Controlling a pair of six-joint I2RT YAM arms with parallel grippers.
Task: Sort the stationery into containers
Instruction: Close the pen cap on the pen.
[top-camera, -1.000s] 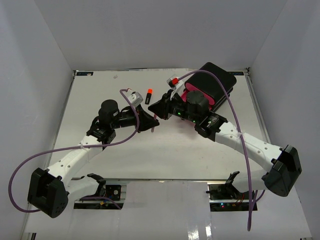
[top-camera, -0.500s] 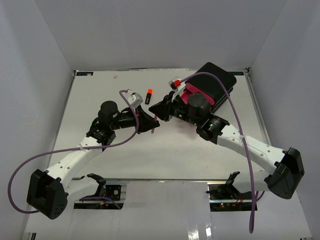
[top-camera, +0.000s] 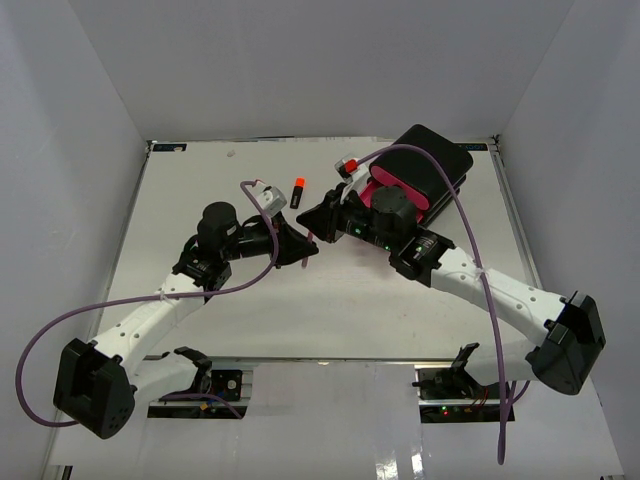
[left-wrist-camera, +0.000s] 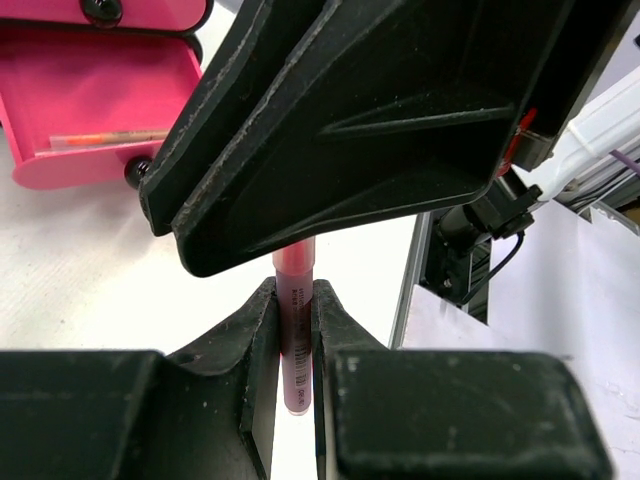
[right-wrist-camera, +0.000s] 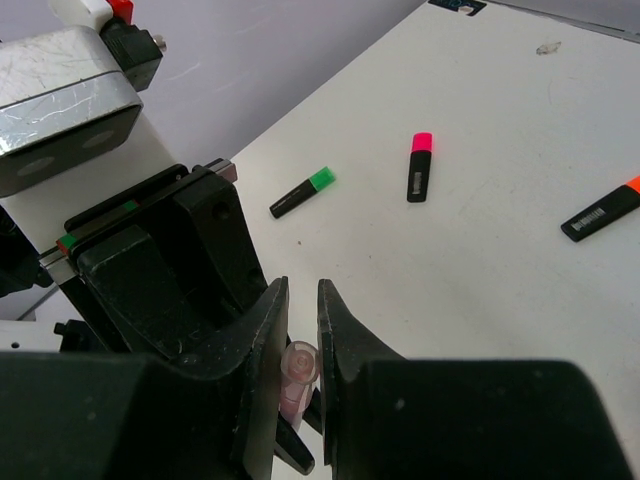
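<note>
Left wrist view showed the left fingers (left-wrist-camera: 250, 335) pinching a pink pen (left-wrist-camera: 295, 340) upright, while the right fingers (right-wrist-camera: 345, 330) squeezed its capped end, so both arms held it above the middle of the counter (top-camera: 330, 300). This looked like a handover, since the open pink drawer (left-wrist-camera: 90, 90) sat far right, on the right arm's side. Loose highlighters (right-wrist-camera: 419, 167) lay on the counter.

Top view: fixed, high up, way back, looking down over whole surface (top-camera: 330, 300). Left wrist view: in tight over left pincer (left-wrist-camera: 293, 300), facing pink drawer (left-wrist-camera: 100, 100). Right wrist view: just as tight over right pincer (right-wrist-camera: 302, 300), facing opposite way. Both wrist views share pink pen (left-wrist-camera: 295, 370).
</note>
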